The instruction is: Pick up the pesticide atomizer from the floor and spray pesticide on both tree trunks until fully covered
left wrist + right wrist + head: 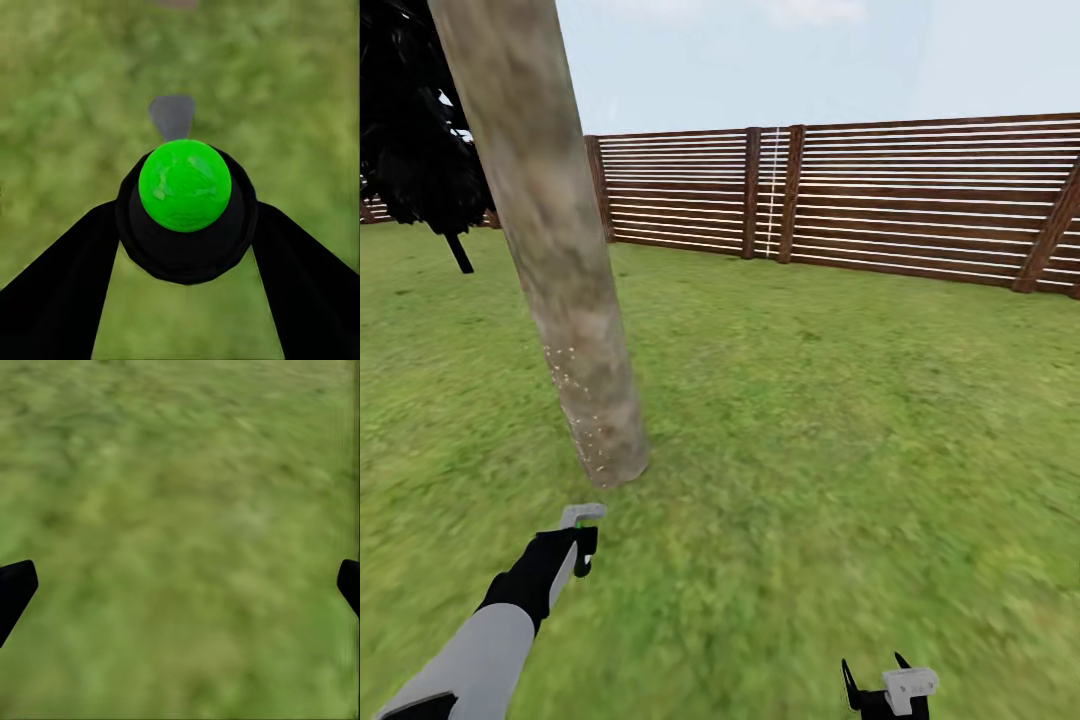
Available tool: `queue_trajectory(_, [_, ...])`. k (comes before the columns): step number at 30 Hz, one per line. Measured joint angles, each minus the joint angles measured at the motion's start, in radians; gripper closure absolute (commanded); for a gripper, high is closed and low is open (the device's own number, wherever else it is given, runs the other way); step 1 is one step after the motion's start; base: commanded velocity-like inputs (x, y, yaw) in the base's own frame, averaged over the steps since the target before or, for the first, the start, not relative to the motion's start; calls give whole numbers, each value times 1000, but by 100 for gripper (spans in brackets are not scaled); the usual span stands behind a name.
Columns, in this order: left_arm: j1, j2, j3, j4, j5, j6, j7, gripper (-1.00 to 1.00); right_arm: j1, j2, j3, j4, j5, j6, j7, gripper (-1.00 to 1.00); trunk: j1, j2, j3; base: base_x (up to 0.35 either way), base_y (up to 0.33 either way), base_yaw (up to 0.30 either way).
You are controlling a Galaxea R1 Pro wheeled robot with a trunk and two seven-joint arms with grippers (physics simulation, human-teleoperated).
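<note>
The pesticide atomizer (582, 535) is clamped in the left gripper (185, 247) above the grass floor (810, 450), its grey nozzle directed at the tree trunk (550, 230) just ahead. The trunk's long axis is near-vertical, slightly leaning; whitish pesticide specks (575, 400) are seen on its lower part. The right gripper (180, 585) is spread wide, empty.

One tree trunk (550, 240), one atomizer (582, 535).

tree trunk (550, 240): we lose its top at the upper frame edge | black tree (410, 130): cut at far left | right gripper (880, 690): we see only its tips at the near edge | grass (180, 510): blurred
</note>
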Motion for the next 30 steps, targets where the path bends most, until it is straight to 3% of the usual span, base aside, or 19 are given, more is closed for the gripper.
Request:
queue_trajectory(9, [0,-15,-1,19,-2,-6,8,100,0,0,0,0,0,0,0,-100,0,0,0,121,-260,223])
queue_trajectory(13, [0,-17,-1,19,0,-5,42,100,0,0,-1,0,0,0,0,-100,0,0,0,46,-265,23])
queue_trajectory(30, [0,-16,0,18,1,-4,45,100,0,0,-1,-2,-2,0,-1,-100,0,0,0,1,-270,36])
